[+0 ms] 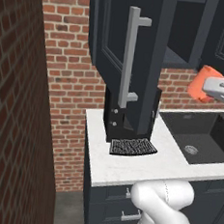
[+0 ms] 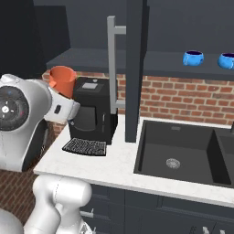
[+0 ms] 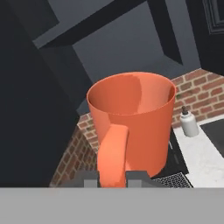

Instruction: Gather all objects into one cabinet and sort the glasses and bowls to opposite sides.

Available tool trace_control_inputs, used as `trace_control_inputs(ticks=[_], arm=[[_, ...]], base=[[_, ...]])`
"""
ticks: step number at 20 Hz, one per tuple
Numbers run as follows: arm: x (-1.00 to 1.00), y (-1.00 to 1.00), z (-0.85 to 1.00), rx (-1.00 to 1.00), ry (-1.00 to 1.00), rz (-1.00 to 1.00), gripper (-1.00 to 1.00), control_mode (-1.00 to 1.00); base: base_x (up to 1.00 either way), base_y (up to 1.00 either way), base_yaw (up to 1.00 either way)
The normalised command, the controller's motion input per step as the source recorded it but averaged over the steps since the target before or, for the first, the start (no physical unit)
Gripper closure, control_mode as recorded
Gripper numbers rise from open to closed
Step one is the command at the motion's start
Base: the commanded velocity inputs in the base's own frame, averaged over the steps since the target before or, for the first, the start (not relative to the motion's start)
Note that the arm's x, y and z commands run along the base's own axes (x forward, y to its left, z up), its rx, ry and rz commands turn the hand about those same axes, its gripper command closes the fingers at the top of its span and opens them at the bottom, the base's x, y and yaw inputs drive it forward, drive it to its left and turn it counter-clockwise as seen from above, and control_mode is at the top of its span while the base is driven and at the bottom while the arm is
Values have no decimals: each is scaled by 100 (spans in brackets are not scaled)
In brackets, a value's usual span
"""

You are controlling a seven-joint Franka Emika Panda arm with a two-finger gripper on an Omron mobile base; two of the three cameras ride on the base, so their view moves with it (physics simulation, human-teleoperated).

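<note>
Fingertips of the gripper [image 3: 112, 178] pinch the thick handle of the orange handled cup [image 3: 133, 120], one dark tip on each side of it, and the cup sits upright with its open mouth up. From the base cameras, the orange cup [image 2: 62, 80] is carried in the air above the left end of the white stone counter [image 2: 114, 167], in front of the black coffee machine [image 2: 93, 109] and below the dark slate-grey upper cabinet [image 1: 140, 39]. That cabinet's tall door [image 1: 126, 57], with its long grey bar handle [image 1: 130, 57], hangs open over the machine. Two small bright-blue bowls [image 2: 193, 58] [image 2: 226, 60] stand on the open cabinet's shelf, toward its right end, above the dark sink basin [image 2: 176, 153]. A white soap bottle [image 3: 189, 122] stands at the counter's back edge beside the brick wall [image 1: 68, 80].
</note>
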Motion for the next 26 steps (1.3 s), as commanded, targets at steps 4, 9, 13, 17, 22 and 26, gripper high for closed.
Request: trace_control_inputs(ticks=[4,9,13,17,22,26], arm=[[-69,0,-17,-11,0,6,100,-100],[-30,-2,-28,-13,4,0,100,-100],[-21,-1,-33,-11,6,2,100,-100],[-8,0,-36,-12,7,2,100,-100],[-1,0,-24,-7,2,3,100,-100],[0,0,0,0,0,2,100,-100]], base=[[0,0,0],[0,0,0],[0,0,0],[0,0,0],[0,0,0],[0,0,0]])
